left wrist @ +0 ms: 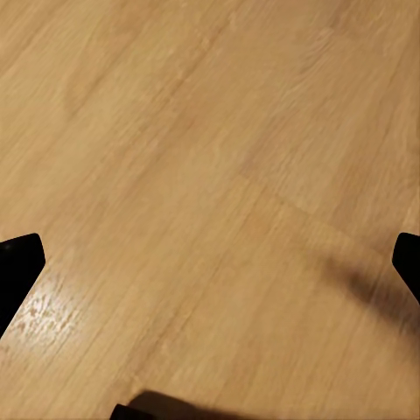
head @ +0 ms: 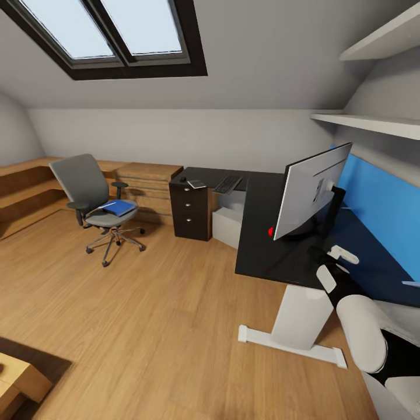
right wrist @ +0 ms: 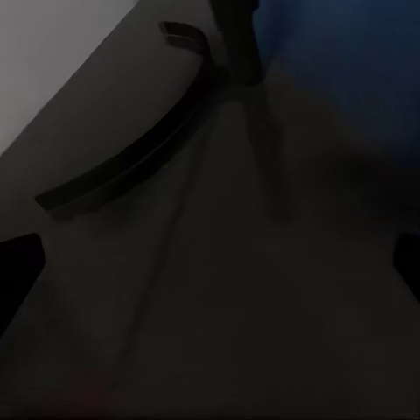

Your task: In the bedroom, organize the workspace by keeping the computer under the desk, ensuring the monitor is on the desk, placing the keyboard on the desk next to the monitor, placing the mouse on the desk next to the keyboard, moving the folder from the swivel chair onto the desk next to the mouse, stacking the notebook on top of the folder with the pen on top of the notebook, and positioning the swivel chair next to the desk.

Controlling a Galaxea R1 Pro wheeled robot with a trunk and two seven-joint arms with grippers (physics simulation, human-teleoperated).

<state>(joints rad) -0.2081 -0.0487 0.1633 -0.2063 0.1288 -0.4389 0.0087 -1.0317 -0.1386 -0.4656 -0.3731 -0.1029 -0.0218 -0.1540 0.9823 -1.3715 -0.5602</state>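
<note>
bright blue flat folder [head: 118,207] is lying on the seat of the grey upholstered swivel chair [head: 87,189], well apart from the glossy black l-shaped desk [head: 262,233]. wide light-grey flat monitor [head: 312,189] is standing on the desk, its curved stand foot [right wrist: 122,166] showing in the right wrist view. slim black keyboard [head: 227,184] is sitting on the far wing, a small dark item beside it too small to identify. light-grey box computer [head: 227,224] is sitting under the desk, partly hidden. left gripper [left wrist: 210,262] is hanging over wood floor [left wrist: 175,175], right gripper [right wrist: 210,262] over the desktop; both are spread wide, holding nothing.

Skylight [head: 114,35] overhead, wall shelves [head: 373,119], wood floor [head: 146,303], light-wood drawer chest [head: 146,186], blue panel [head: 379,198].
</note>
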